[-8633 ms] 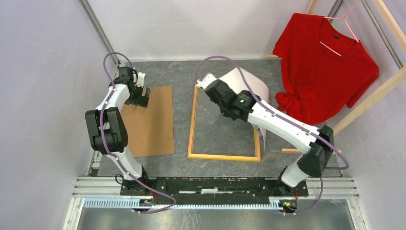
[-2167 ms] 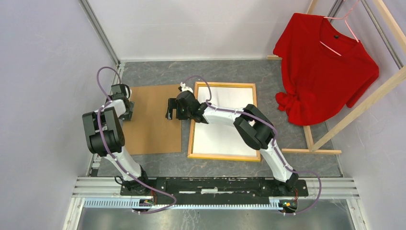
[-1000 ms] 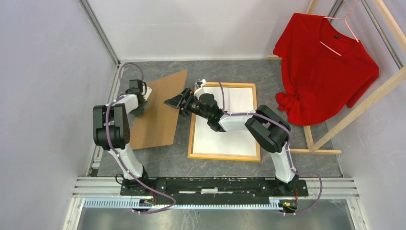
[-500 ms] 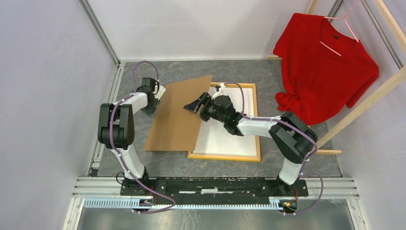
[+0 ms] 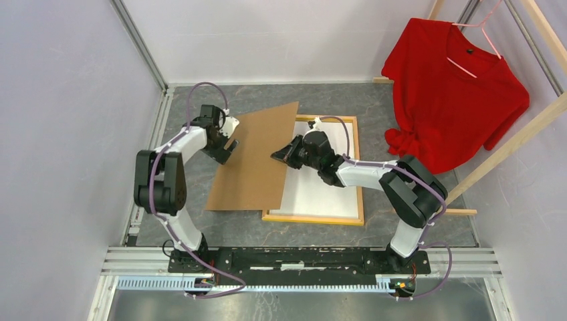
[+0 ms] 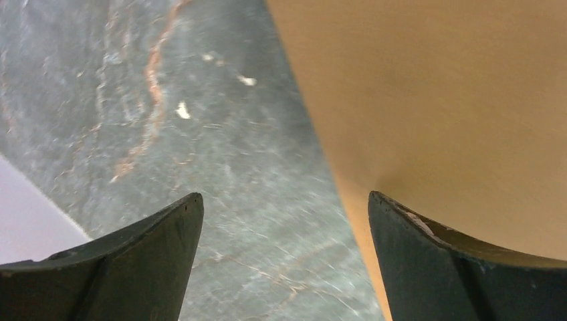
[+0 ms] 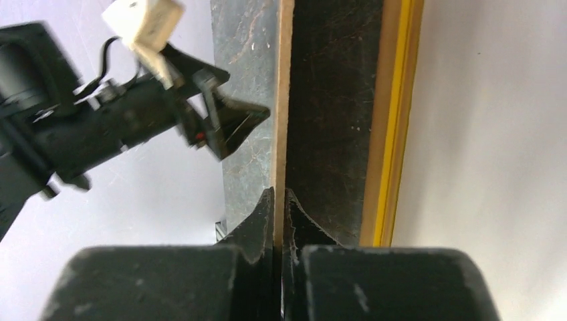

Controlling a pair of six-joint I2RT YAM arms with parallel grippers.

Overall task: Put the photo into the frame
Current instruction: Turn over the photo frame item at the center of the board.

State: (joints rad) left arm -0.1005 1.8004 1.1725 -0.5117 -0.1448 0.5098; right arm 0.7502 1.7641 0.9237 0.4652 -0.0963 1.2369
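**Robotics laboratory test cell.** Plain pale panels (image 5: 60, 134) wall in a grey, stone-patterned bench (image 5: 334, 100). An aluminium rail (image 5: 134, 257) along its near edge carries the bases of the left arm (image 5: 179, 140) and the right arm (image 5: 361, 171), each trailing a purple cable (image 5: 207, 83). At one side, a bare wooden rack (image 5: 515, 142) holds a hanging red shirt (image 5: 455, 93).
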